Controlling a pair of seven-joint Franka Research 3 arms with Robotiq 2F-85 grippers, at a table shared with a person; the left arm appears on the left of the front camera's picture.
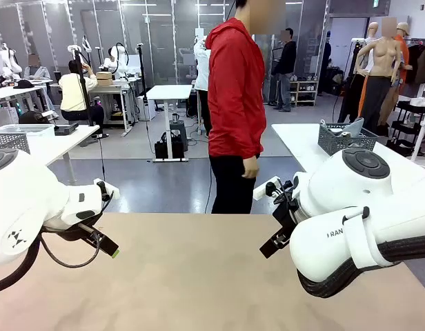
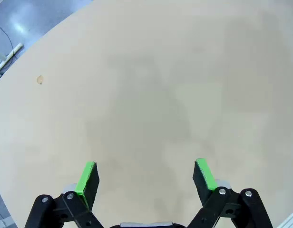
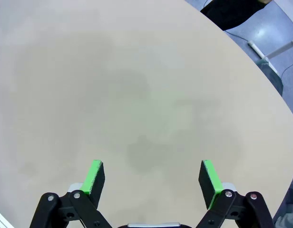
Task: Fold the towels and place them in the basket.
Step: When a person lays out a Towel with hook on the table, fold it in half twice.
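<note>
Basket [image 1: 346, 140]: dark grey wire mesh, standing upright on a white side table [image 1: 302, 141] at the far right, well apart from the tan work table [image 1: 199, 276]. Its long axis runs roughly left to right, with the open top up. A pale flat item [image 1: 353, 127] leans out of it; whether it is a towel cannot be told.

Left gripper [image 2: 145, 175]: jaws spread wide, nothing between the green pads [image 2: 86, 176], bare tabletop below. Right gripper [image 3: 153, 176]: likewise spread wide and holding nothing.

The front view alone takes in the basket and a person in a red jacket [image 1: 234, 89] standing at the far edge, one hand [image 1: 251, 167] hanging at the side. The left wrist view adds a small brown mark [image 2: 40, 80] on the tabletop. The right wrist view adds the person's dark trousers [image 3: 232, 8] beyond the table edge.
</note>
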